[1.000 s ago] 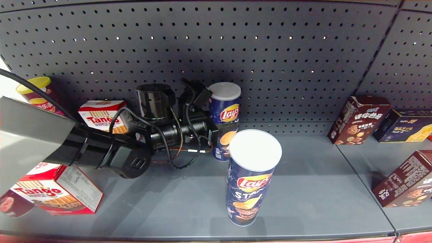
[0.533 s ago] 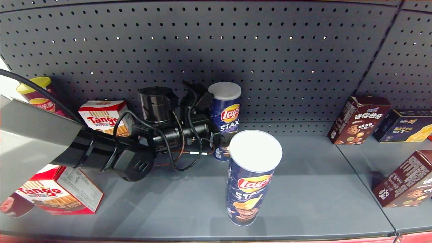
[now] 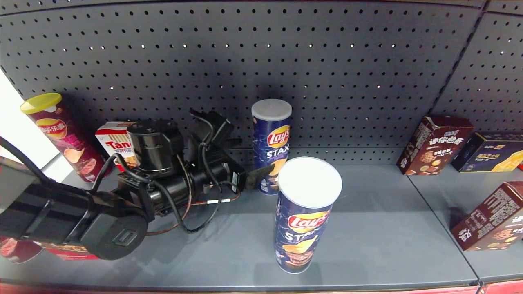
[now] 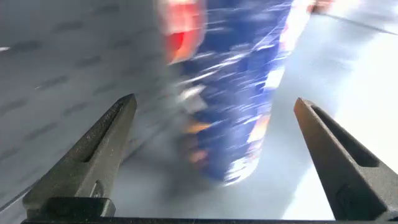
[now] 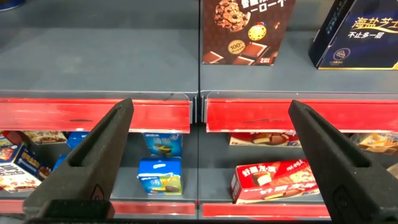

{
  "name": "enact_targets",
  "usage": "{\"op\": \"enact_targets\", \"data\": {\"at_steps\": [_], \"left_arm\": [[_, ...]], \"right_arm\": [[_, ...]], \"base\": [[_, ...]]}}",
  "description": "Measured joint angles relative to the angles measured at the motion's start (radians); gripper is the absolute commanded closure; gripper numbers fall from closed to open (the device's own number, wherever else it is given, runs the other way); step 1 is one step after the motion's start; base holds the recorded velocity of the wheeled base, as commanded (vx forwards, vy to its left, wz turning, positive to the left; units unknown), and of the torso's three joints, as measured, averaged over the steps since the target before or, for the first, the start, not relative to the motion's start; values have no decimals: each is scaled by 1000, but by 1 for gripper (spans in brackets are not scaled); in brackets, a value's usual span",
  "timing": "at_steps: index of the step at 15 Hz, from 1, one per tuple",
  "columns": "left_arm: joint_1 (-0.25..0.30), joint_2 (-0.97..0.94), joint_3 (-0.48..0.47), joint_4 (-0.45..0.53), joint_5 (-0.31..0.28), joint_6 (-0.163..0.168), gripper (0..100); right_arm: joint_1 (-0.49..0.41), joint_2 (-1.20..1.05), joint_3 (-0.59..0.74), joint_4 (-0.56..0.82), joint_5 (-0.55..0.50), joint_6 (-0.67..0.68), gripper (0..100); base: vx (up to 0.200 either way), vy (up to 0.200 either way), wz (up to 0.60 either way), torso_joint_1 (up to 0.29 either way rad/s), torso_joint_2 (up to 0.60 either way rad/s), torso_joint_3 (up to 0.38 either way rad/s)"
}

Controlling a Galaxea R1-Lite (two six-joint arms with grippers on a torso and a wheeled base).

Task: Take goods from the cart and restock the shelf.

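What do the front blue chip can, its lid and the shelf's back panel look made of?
Front blue chip can: likely a printed cardboard tube, slightly glossy; light sheen on the wrap.
Its lid: probably plastic, matte white, smooth.
Back panel: seemingly painted sheet metal, matte grey, with regular punched holes.

Front can [image 3: 302, 228] and rear can [image 3: 270, 143] were navy with white lids. Pegboard [image 3: 245, 53] was grey, hole-dotted. Left can [image 3: 61, 130] was maroon, yellow lid. Wafer box [image 3: 111, 141] was red-white.
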Motion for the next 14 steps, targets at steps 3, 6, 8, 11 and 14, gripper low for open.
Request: {"op": "enact_targets", "data": {"at_steps": [3,6,8,11,14], "left_arm": [[-5,-20,29,-7,64,0,0],[-17,-15,33,-2,102,1,0],[-20,-9,33,0,108,1,0],[-17,-1,33,0,140,1,0],[-10,1,36,-1,155,2,0]], "right_arm": [[0,0,0,0,0,0,0],[0,0,0,0,0,0,0],[0,0,0,0,0,0,0],[0,0,0,0,0,0,0],[0,0,0,0,0,0,0]], "base": [[0,0,0,0,0,0],[0,0,0,0,0,0],[0,0,0,0,0,0],[0,0,0,0,0,0],[0,0,0,0,0,0]]}}
